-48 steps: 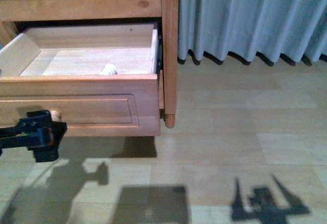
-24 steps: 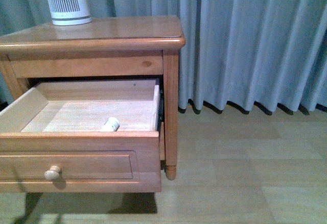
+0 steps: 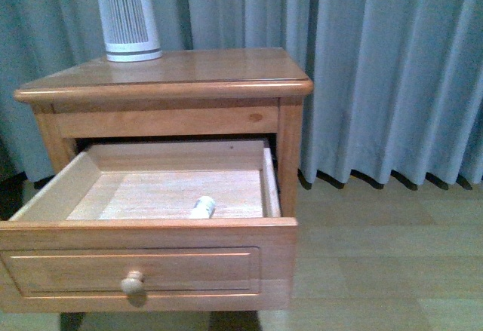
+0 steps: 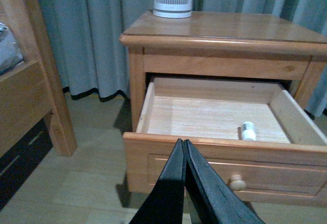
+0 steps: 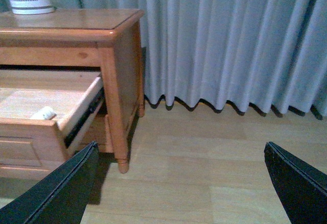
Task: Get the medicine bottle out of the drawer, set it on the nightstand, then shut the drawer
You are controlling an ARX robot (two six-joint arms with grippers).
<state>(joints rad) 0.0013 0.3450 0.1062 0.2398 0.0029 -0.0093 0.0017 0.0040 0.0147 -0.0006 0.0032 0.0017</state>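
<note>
The nightstand [image 3: 204, 75] stands before the curtain with its drawer [image 3: 151, 259] pulled open. The tiny white medicine bottle [image 3: 202, 207] lies on its side on the pale drawer floor, near the front panel. It also shows in the left wrist view [image 4: 248, 130] and the right wrist view [image 5: 43, 113]. Neither gripper shows in the front view. My left gripper [image 4: 182, 142] is shut and empty, in front of the drawer's front panel, left of the knob [image 4: 237, 182]. My right gripper [image 5: 181, 152] is wide open and empty over the floor, to the right of the nightstand [image 5: 76, 22].
A tall white ribbed cylinder [image 3: 127, 14] stands on the nightstand's top at the back left. A wooden bed frame [image 4: 30, 81] stands to the left of the nightstand. Grey-blue curtains [image 3: 385, 67] hang behind. Wood-pattern floor [image 5: 214, 152] lies to the right.
The front view has risen: from the drawer and floor to the whole nightstand top and cylinder. The left gripper by the knob a second ago has left the front view.
</note>
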